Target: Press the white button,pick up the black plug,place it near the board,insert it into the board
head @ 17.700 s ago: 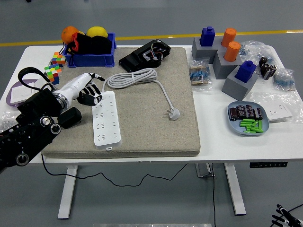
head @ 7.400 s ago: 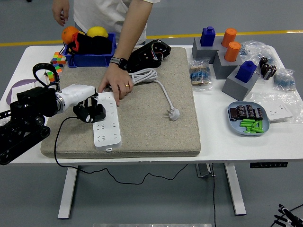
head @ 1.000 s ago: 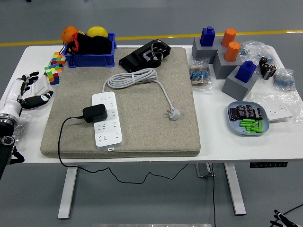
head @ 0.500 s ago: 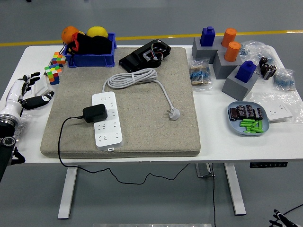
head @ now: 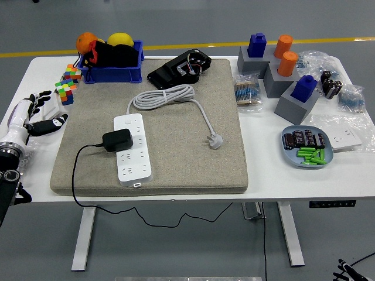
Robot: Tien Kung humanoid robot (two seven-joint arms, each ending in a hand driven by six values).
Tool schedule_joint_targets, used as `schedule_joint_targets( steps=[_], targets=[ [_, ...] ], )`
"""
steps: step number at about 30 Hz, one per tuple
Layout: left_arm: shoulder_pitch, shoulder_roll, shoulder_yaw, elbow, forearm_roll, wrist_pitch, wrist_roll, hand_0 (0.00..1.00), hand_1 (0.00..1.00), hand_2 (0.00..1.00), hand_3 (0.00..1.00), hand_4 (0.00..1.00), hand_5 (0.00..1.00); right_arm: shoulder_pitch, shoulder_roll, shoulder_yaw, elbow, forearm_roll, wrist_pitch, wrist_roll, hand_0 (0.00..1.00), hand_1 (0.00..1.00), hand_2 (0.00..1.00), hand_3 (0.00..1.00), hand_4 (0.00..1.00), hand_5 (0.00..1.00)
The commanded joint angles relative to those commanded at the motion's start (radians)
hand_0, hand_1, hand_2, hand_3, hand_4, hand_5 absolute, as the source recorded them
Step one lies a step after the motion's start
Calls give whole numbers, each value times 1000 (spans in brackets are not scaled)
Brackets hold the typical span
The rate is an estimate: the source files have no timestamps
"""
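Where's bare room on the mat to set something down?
Free: the mat's right side past the white cord, and the front right corner below the white plug. Crowded: the power strip with the black plug at left, and the black device at the back.

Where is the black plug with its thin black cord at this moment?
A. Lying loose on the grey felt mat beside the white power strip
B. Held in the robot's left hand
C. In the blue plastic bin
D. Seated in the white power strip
D: the black plug sits on top of the white power strip on its left side, while the robot's left hand is off at the table's left edge, fingers spread and holding nothing.
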Motion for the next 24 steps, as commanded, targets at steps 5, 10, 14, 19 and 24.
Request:
schedule_joint_targets(
  steps=[5, 10, 14, 19, 24],
  targets=[
    [-2, 0, 1, 0, 1, 1, 0, 901, 924, 868, 848, 767, 32, 1, 0, 2, -1, 0, 0, 0, 725, 609, 554, 664, 738, 498],
    [-4, 0, 2, 0, 1, 2, 0, 900, 924, 867, 846, 767, 30, 2, 0, 3, 0, 0, 0, 0, 725, 609, 554, 663, 738, 498],
    [-3, 0, 3, 1, 1, 1, 1, 900, 924, 867, 846, 767, 30, 2, 0, 2, 0, 0, 0, 0, 725, 609, 554, 663, 738, 498],
    [-1, 0, 8, 3, -1, 0, 1, 898, 924, 865, 846, 767, 30, 2, 1, 2, 0, 1, 0, 0, 725, 608, 554, 663, 738, 498],
    [2, -1, 11, 5, -1, 0, 3, 897, 924, 865, 844, 767, 30, 1, 0, 1, 0, 1, -1, 0, 725, 608, 554, 664, 738, 498]
  ],
)
